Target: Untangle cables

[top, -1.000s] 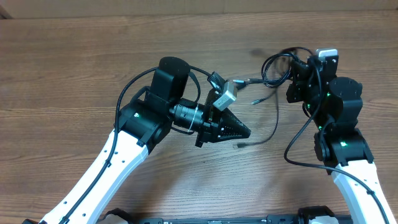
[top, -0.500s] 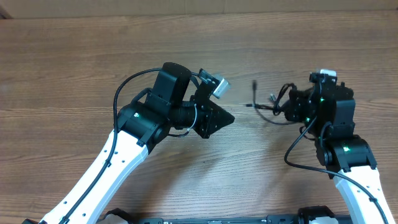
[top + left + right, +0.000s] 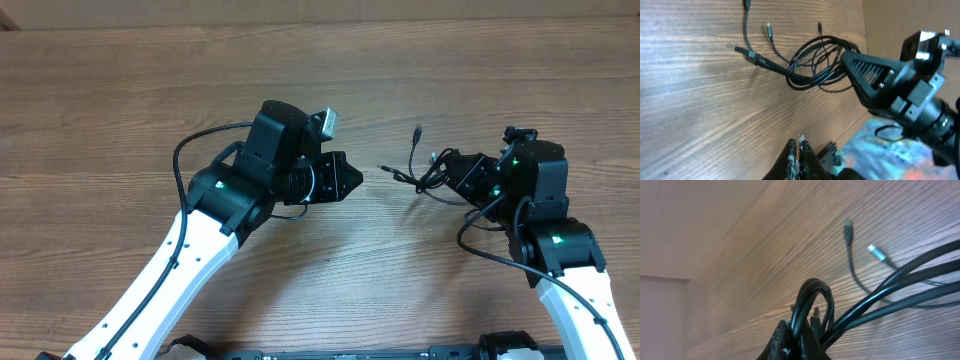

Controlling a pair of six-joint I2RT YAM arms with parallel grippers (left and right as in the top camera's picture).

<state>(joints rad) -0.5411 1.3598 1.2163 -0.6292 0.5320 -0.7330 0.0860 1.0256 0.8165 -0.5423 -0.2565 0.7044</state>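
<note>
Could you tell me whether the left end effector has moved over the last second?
Yes. The left end effector has pulled back leftward and toward the far edge of the table.

So the left arm [image 3: 185, 265] comes up from the near edge, left of the cables [image 3: 420, 175]. Its white forearm angles up into the black wrist. The left gripper [image 3: 352, 180] lies pretty much sideways, pointing at the cables but stopping short, nothing touching. Its jaws are pinched together on nothing at all.

The right arm [image 3: 575, 285] rises on the far side of the cables, bent over at the top so the right gripper [image 3: 450, 170] points back toward the left one. It's clamped right onto the cables, with a loop of them caught between its fingers [image 3: 781, 341].
</note>
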